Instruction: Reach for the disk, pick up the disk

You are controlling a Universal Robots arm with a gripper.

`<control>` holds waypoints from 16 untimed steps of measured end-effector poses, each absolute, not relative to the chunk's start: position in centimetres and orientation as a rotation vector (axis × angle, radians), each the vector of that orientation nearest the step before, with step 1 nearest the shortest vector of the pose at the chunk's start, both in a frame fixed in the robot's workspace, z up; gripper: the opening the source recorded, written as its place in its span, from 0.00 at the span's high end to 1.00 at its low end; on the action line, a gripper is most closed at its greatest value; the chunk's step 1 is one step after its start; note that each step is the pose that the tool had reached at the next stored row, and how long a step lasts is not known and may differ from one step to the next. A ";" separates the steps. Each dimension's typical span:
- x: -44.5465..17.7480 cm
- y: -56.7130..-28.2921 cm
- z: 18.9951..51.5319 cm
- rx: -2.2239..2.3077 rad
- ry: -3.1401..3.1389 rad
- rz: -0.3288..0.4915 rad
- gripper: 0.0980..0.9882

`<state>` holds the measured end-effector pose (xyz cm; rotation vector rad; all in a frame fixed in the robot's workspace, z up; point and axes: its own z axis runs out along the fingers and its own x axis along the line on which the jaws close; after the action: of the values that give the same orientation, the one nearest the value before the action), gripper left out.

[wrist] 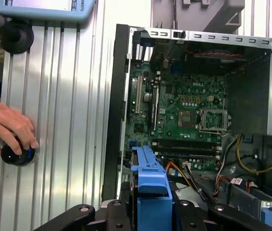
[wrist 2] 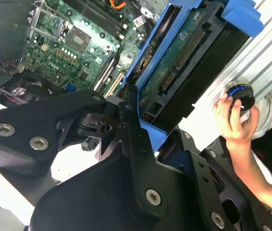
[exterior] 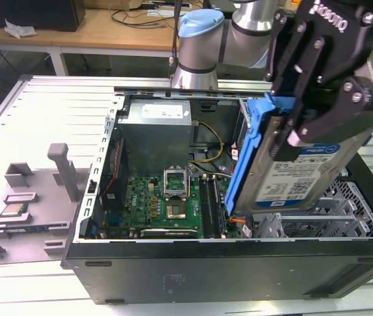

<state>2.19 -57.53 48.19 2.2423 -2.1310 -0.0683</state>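
Note:
The disk is a silver hard drive with a white-and-blue label in a blue plastic bracket. It hangs tilted on edge over the open computer case, on the exterior view's right. My black gripper is shut on its upper part, with one finger across the label face. In the second wrist view the disk shows its green circuit-board side, with the gripper clamped on the bracket's end. In the first wrist view the bracket rises between the gripper's links.
The open case holds a green motherboard, a grey power supply and a grey metal drive cage under the disk. A grey fixture sits on the ribbed aluminium table at the left. A person's hand rests on a black knob.

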 end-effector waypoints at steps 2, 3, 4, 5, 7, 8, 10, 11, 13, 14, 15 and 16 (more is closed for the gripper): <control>2.7 -57.5 48.2 2.242 -2.131 -0.068 0.70; 3.3 -57.5 48.2 2.242 -2.131 -0.068 0.70; 3.7 -57.5 48.2 2.242 -2.131 -0.068 0.70; 4.3 -57.5 48.2 2.242 -2.131 -0.068 0.70; 5.4 -57.5 48.2 2.242 -2.131 -0.068 0.70; 5.9 -57.5 48.2 2.242 -2.131 -0.068 0.70; 6.9 -57.5 48.2 2.242 -2.131 -0.068 0.70; 7.6 -57.5 48.2 2.242 -2.131 -0.068 0.70; 8.4 -57.5 48.2 2.242 -2.131 -0.068 0.70; 8.9 -57.5 48.2 2.242 -2.131 -0.068 0.70; 9.4 -57.5 48.2 2.242 -2.131 -0.068 0.70; 9.7 -57.5 48.2 2.242 -2.131 -0.068 0.70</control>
<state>9.74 -57.53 48.18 2.2423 -2.1309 -0.0683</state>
